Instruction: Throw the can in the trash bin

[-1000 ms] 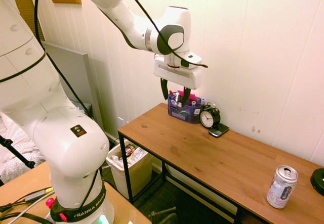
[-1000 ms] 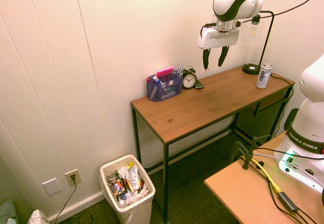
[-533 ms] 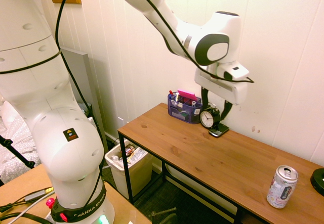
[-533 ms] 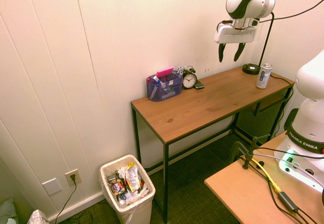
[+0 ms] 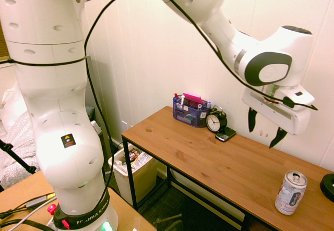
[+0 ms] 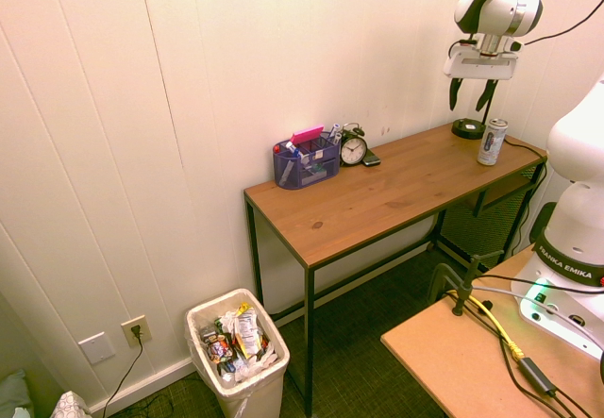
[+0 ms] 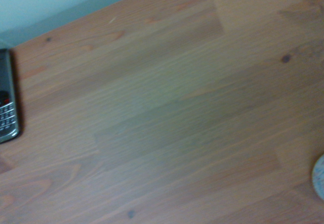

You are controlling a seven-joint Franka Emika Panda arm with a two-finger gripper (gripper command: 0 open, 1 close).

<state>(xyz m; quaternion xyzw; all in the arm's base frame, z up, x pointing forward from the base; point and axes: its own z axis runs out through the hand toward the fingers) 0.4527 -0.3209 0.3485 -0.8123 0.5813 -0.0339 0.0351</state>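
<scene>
Brown wooden desk (image 6: 396, 187) against a pale panelled wall (image 6: 283, 50), open claw (image 5: 266, 128) above, trash bin (image 6: 239, 361) beside.

I see pale cream panelled walls (image 6: 113, 154) with vertical grooves, brightly lit. Against them stands a brown wooden bench (image 6: 377, 192) on a black metal frame, over a dark green-grey carpeted floor (image 6: 377, 314). Nearer my camera is a light tan wooden tabletop (image 6: 453, 361).
</scene>
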